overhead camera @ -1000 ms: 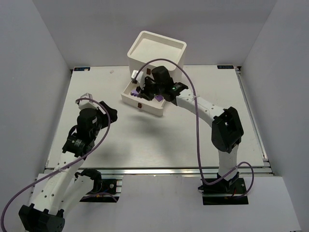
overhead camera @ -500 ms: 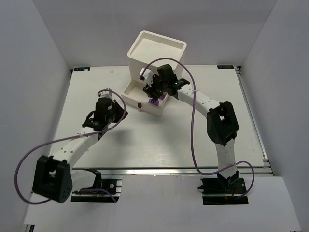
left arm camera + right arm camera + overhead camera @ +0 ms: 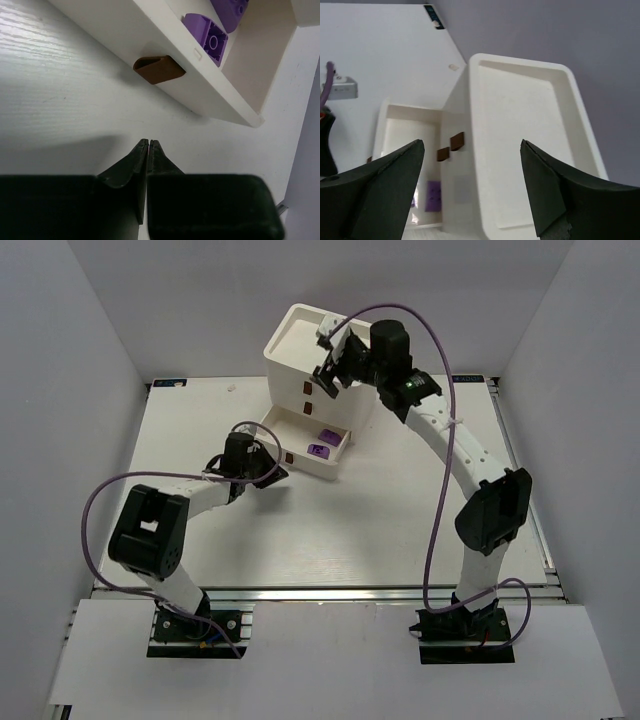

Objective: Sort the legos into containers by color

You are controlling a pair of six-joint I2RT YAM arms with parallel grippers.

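Observation:
The white chest of containers [image 3: 300, 350] stands at the back of the table, its bottom drawer [image 3: 335, 465] pulled out. Two purple legos [image 3: 327, 435] [image 3: 318, 451] lie in that drawer; they also show as purple legos [image 3: 210, 37] in the left wrist view and as a purple lego [image 3: 433, 196] in the right wrist view. My left gripper [image 3: 272, 472] [image 3: 149, 142] is shut and empty, low on the table just in front of the drawer's brown pull [image 3: 159, 69]. My right gripper [image 3: 332, 355] [image 3: 471, 143] hangs open and empty above the chest's recessed tray top [image 3: 520, 140].
The two upper drawers are closed, their brown pulls [image 3: 457, 141] [image 3: 443, 154] showing on the chest's front. The white table [image 3: 400, 510] ends in a metal rail at its near edge. Grey walls enclose the left, right and back. Purple cables loop off both arms.
My left gripper has swung in from the left side of the table to the drawer's front and shut. My right gripper has risen out of the open drawer to above the chest and opened.

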